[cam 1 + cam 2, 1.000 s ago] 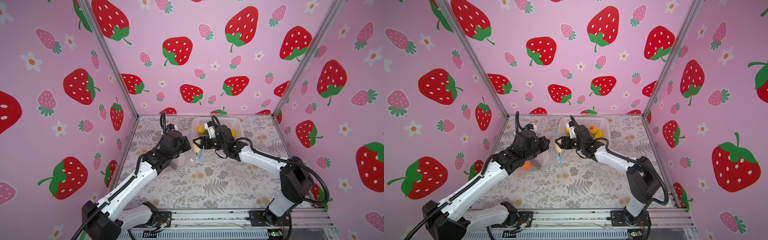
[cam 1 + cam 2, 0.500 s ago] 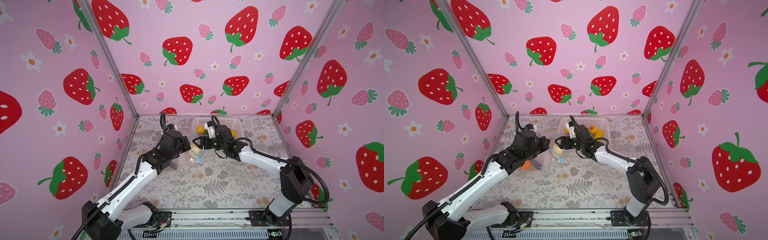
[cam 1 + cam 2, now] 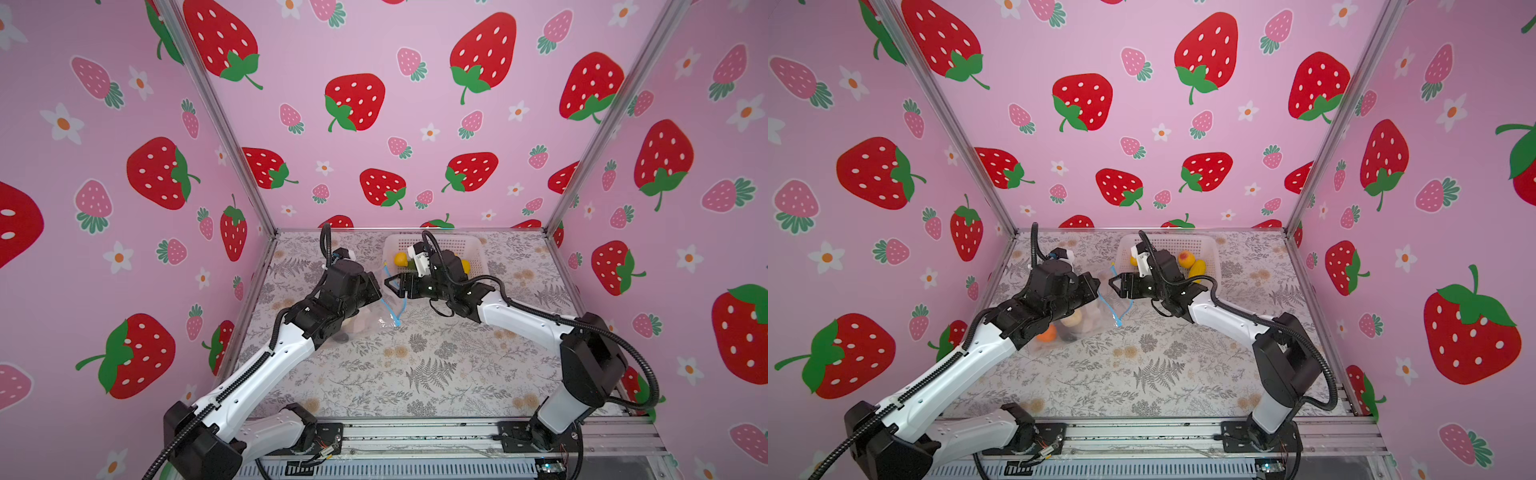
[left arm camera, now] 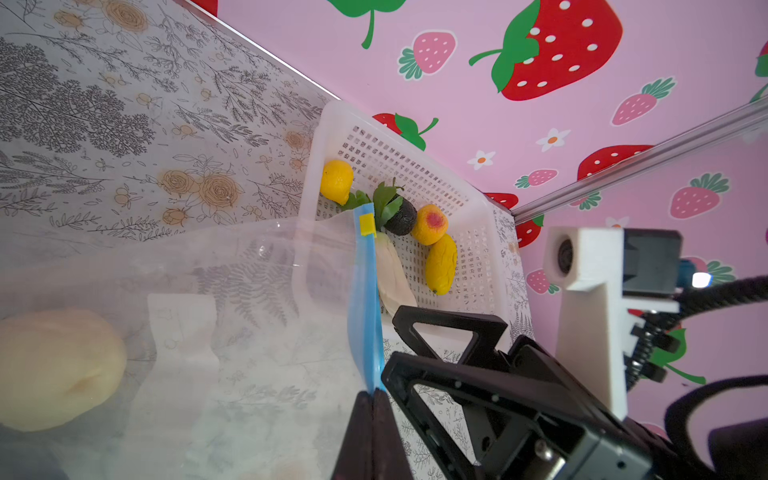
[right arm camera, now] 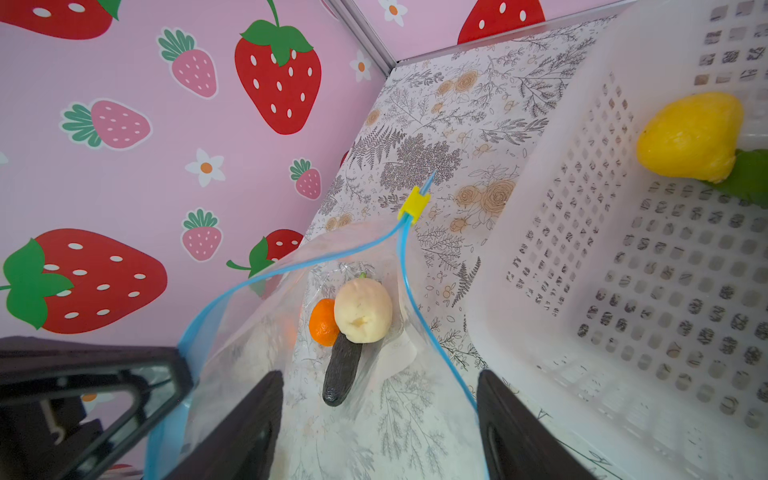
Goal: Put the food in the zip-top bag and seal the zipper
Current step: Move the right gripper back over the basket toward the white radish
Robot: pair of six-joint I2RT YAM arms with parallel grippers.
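Backdrop: pink strawberry-print walls are boxing in a grey floral tabletop (image 3: 415,374), and I'm watching both arms meeting near the back.
Zip-top bag: I'm seeing the clear zip-top bag (image 5: 257,353) hanging left of centre, just beside the basket, with its mouth gaping toward the right arm.
Zipper: the light-blue zipper (image 4: 365,299) is running apart in two tracks in the right wrist view, and they're joining at the yellow tab (image 5: 413,203) at the far end.
Inside the bag: three bits of food are lying bunched at the bottom, with a cream-white piece (image 5: 363,309) sitting against an orange piece (image 5: 323,322) and a long dark piece (image 5: 340,370).
Basket: the white perforated basket (image 4: 328,120) is sitting at the back of the tabletop, holding a yellow lemon (image 4: 337,180), a dark leafy piece (image 4: 401,216), a peach-coloured piece (image 4: 432,224), a yellow oblong piece (image 4: 441,264) and a long cream piece (image 4: 392,278).
Left gripper: the left gripper (image 4: 372,399) is pinching the blue strip, jaws closed tight on it.
Right gripper: the right gripper (image 5: 378,415) is hovering at the bag's mouth, jaws spread wide and gripping nothing.
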